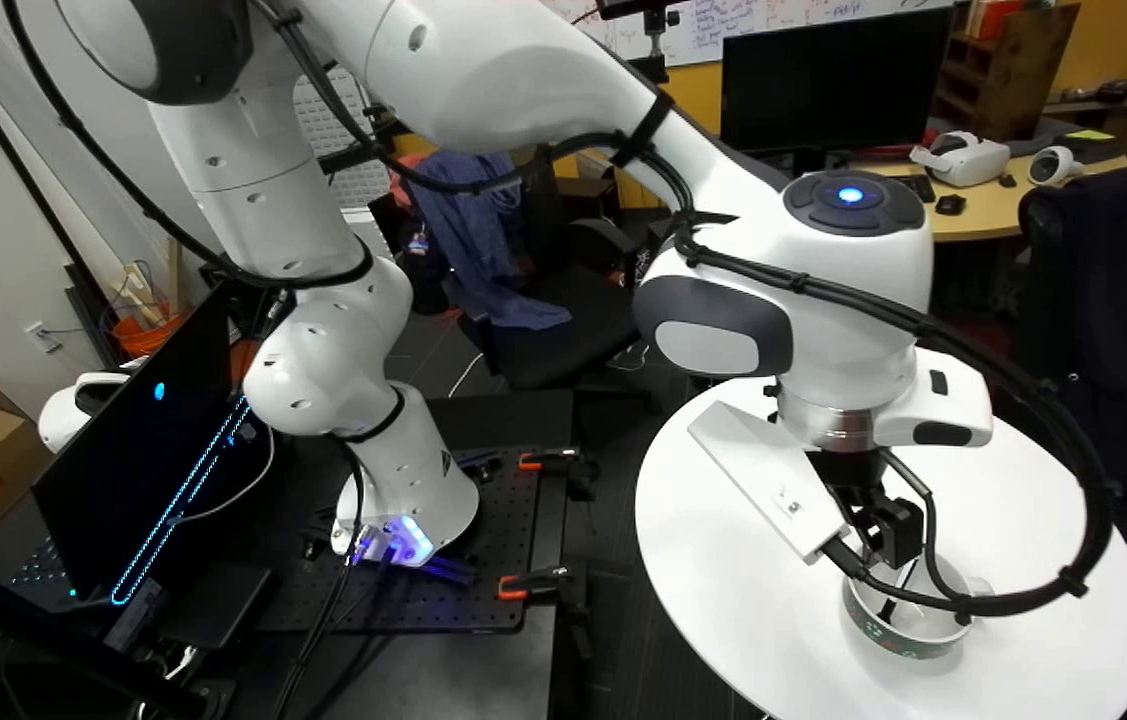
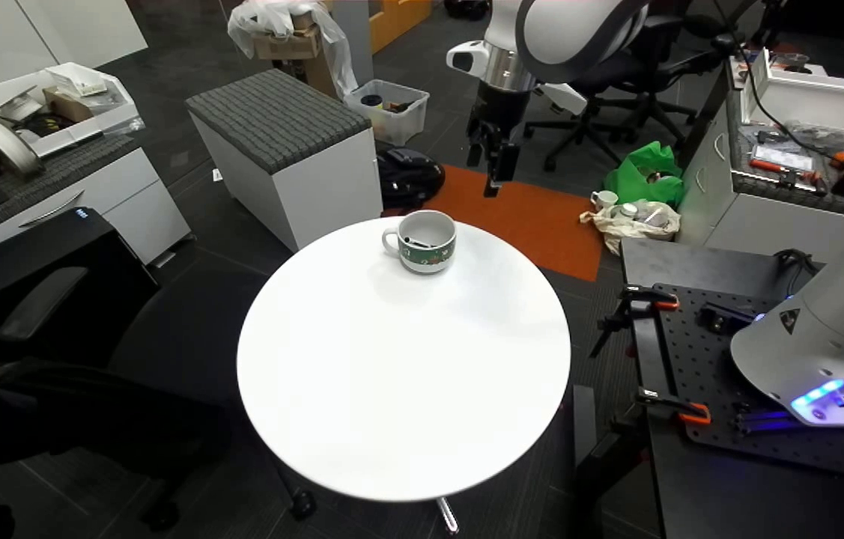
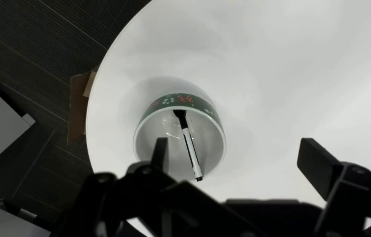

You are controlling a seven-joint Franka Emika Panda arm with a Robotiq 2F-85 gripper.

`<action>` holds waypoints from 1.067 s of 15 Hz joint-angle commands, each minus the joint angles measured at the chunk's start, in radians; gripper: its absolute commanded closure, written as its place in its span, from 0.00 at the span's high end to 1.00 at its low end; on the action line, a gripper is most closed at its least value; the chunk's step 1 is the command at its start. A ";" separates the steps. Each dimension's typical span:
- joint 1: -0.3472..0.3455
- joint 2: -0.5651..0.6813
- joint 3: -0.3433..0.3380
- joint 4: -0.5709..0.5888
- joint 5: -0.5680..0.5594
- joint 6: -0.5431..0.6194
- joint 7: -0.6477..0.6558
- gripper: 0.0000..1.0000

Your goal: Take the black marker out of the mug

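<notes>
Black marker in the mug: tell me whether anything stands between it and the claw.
Nothing visible blocks the way from above: the mug is uncovered, and the claw hangs open, apart from it. Only the mug itself surrounds the black marker, so a sideways approach would likely hit the mug first.

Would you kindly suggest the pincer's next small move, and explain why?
It would probably help to centre the open pincer over the marker before lowering: in the wrist view, the marker, inside the mug, shows much nearer the left-hand finger than the right.
</notes>
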 commanded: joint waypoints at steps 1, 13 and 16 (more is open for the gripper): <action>-0.045 0.080 0.042 0.077 -0.019 -0.003 -0.024 1.00; -0.122 0.231 0.136 0.182 -0.032 0.049 0.011 1.00; -0.130 0.246 0.146 0.187 -0.033 0.048 0.014 1.00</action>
